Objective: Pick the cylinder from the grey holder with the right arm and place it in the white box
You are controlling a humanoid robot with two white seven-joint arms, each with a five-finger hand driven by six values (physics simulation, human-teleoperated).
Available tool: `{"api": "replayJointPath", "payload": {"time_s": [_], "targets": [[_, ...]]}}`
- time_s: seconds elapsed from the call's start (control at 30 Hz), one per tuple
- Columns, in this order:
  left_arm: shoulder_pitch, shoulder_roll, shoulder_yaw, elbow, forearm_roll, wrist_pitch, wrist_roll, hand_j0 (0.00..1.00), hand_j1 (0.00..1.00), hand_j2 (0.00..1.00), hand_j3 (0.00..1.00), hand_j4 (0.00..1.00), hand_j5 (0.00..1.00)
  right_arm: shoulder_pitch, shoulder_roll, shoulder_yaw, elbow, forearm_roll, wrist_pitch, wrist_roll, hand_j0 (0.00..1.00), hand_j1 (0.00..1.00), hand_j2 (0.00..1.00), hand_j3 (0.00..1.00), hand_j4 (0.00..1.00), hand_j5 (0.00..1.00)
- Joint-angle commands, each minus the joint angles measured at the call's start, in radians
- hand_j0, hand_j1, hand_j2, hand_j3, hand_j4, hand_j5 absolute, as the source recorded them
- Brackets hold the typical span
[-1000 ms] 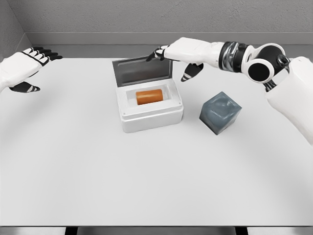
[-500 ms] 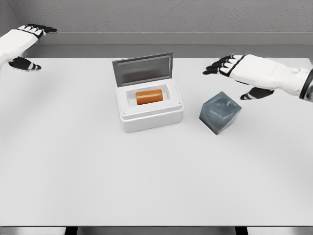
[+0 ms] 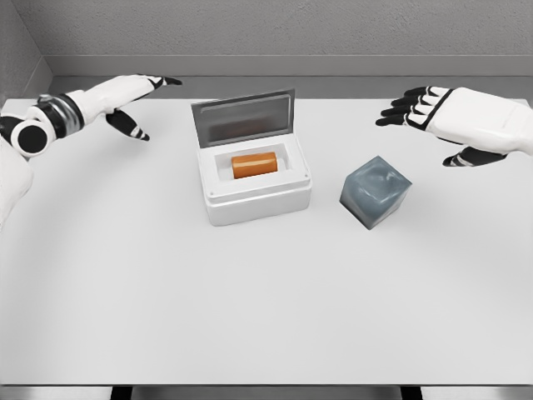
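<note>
Both hands hover open beyond white box (image 3: 254, 187).

Matt white desk (image 3: 250, 317); smooth white box (image 3: 258, 200) (lid (image 3: 243, 118) inside dull grey metal); glossy orange cylinder (image 3: 254, 165); translucent-looking grey holder (image 3: 376, 191).

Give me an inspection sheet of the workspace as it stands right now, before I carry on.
Surface: white table, flat, bare in front.
Job's things: orange cylinder lies on its side inside the white box, whose grey lid stands open at the back; grey holder sits to the box's right, apart from it, nothing in it.
Clutter: nothing seen.
Robot hands: left robot hand open, above the table's far left; right robot hand open, above the far right, beyond the holder; neither holds anything.
Cables: nothing seen.
Surroundings: grey wall behind the table.
</note>
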State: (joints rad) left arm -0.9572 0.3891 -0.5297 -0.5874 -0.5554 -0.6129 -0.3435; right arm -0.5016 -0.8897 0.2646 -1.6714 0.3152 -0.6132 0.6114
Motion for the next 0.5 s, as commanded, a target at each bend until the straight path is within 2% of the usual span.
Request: {"api": "replayJointPath", "payload": {"time_s": [0.0,0.2,0.27,0.47], "targets": [[0.000,-0.010,0.004,-0.006,0.006,0.002,-0.005,1.00,1.00,1.00,1.00,1.00,1.00,0.000,-0.002,-0.001,-0.001,-0.005,0.002,-0.001,1.00,1.00,1.00,1.00,1.00,1.00],[0.003,-0.012,0.004,-0.054,0.006,0.002,0.008,1.00,1.00,1.00,1.00,1.00,1.00,0.000,0.002,-0.001,0.001,-0.005,0.002,-0.001,1.00,1.00,1.00,1.00,1.00,1.00],[0.023,-0.009,0.004,-0.112,0.008,0.002,0.009,1.00,1.00,1.00,1.00,1.00,1.00,0.000,0.002,-0.001,0.001,-0.005,0.002,-0.001,1.00,1.00,1.00,1.00,1.00,1.00],[0.060,0.002,0.005,-0.193,0.014,0.002,0.029,1.00,1.00,1.00,1.00,1.00,1.00,0.000,0.003,-0.001,-0.001,-0.005,0.002,-0.001,1.00,1.00,1.00,1.00,1.00,1.00]]}}
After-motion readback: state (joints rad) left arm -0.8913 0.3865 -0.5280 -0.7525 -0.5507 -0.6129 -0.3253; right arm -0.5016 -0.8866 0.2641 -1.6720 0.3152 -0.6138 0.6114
